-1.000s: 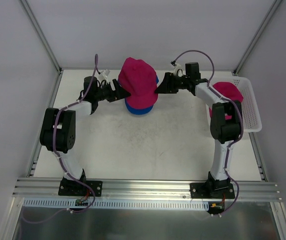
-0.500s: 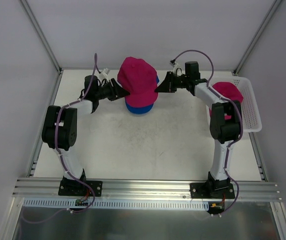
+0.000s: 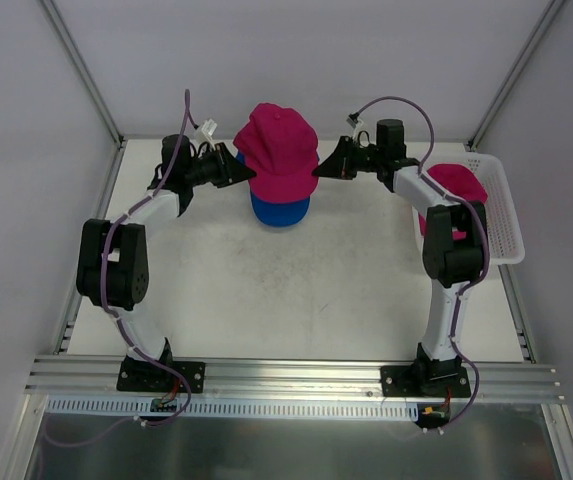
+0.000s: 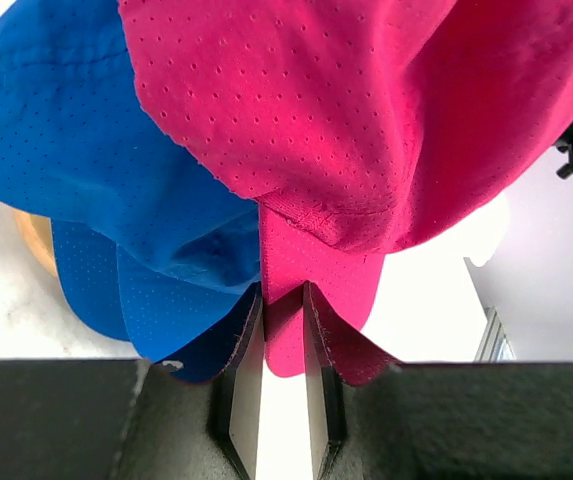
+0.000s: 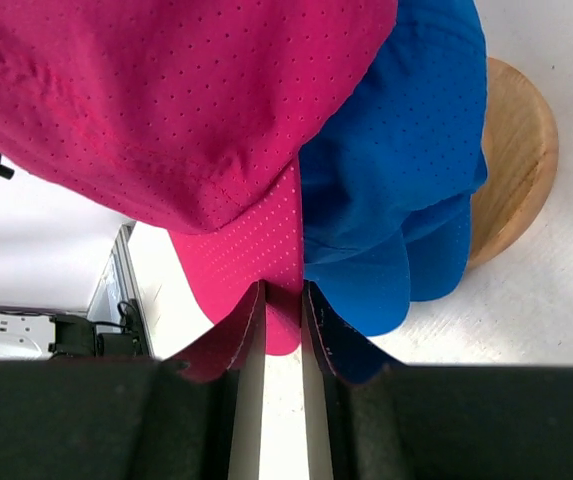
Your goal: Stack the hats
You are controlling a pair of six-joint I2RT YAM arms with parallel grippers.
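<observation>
Fabric of the magenta cap [image 3: 278, 150] is clamped at opposite edges by the left pincer [image 4: 284, 300] and the right pincer [image 5: 281, 295], directly over the blue cap [image 3: 279, 208].

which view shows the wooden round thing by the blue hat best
The right wrist view: the wooden disc shows a broad arc of rim and top beside the blue hat. The left wrist view catches only a sliver; in the top view the pink hat and blue hat hide it.
</observation>
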